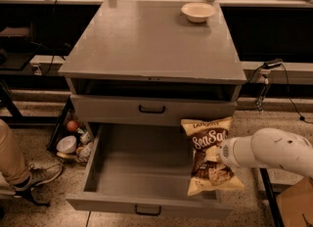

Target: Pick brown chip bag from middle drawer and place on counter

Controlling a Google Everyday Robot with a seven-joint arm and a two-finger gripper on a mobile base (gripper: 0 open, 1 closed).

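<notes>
Chip bag point(206, 145) in pincer point(224, 153), over mid drawer point(132, 170)

You see the gripper point(221, 153) at the right of the frame, holding the brown chip bag point(205, 145) upright over the right side of the open middle drawer point(142, 172). On the counter point(146, 40), a cream bowl point(198, 11) sits upper right.
</notes>
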